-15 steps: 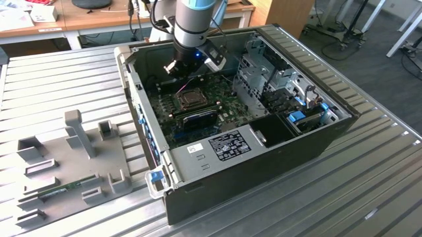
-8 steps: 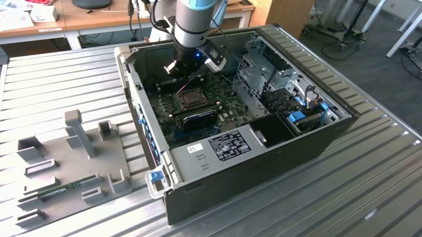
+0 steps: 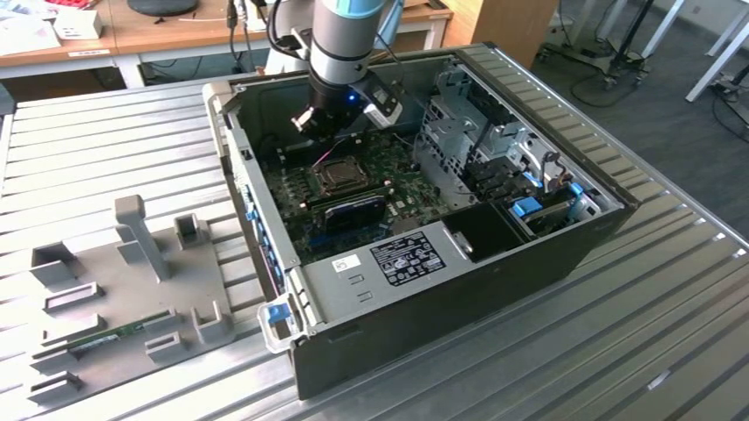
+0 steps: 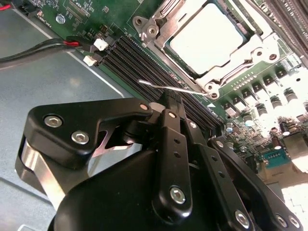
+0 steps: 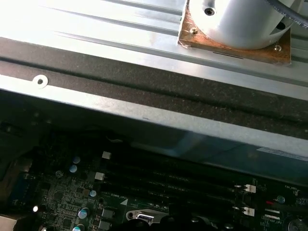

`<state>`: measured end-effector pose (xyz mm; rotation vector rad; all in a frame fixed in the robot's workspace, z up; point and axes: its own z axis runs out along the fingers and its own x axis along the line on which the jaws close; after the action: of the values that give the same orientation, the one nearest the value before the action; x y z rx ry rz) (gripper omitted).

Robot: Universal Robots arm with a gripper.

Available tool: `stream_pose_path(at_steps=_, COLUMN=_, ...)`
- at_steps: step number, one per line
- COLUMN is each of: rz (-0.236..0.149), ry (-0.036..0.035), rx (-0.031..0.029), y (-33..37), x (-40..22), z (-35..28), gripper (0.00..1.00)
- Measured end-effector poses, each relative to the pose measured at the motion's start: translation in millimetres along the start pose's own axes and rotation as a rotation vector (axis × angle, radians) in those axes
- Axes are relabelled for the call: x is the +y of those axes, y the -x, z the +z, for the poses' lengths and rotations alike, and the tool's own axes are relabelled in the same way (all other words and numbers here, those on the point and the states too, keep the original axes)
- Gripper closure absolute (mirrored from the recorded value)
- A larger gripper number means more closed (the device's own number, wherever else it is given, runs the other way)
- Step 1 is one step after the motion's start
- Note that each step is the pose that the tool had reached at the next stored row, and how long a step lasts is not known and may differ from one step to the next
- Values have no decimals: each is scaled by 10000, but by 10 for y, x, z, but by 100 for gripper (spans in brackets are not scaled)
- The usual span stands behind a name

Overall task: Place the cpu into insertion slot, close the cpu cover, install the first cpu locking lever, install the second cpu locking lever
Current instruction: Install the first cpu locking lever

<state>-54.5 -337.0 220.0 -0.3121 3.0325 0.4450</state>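
Broadly, I have a ribbed, silver sheet-metal table (image 3: 655,351) carrying a black steel computer case (image 3: 468,298) that lies open. On the exterior view's left sits a flat grey fixture plate (image 3: 129,289) with upright blocks. My arm (image 3: 351,44), a grey tube with a blue joint band, reaches down into the case. Beside it stands a grey perforated drive cage (image 3: 462,132).

The case floor holds a green circuit board (image 4: 86,14) with long, narrow black memory slots (image 4: 139,62). The insertion slot (image 3: 339,176), square and ringed in silver metal, sits near the board's middle. The cpu cover (image 4: 262,48), a thin silver frame plate with a square window, lies flat over it. The cpu (image 4: 207,38), a small square chip with a pale, smooth face, shows through that window, seated in the slot.

A thin, shiny wire locking lever (image 4: 168,87) stands clear of the board beside the slot. The black, bolted gripper (image 4: 166,100) has its fingers drawn together, tips right at this wire. The wire does not sit between them.
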Motion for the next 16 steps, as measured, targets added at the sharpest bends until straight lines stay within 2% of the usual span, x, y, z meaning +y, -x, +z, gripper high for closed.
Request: stream_pose_path(at_steps=16, rz=0, ry=0, rx=0, y=27, x=-24, z=61, gripper=90)
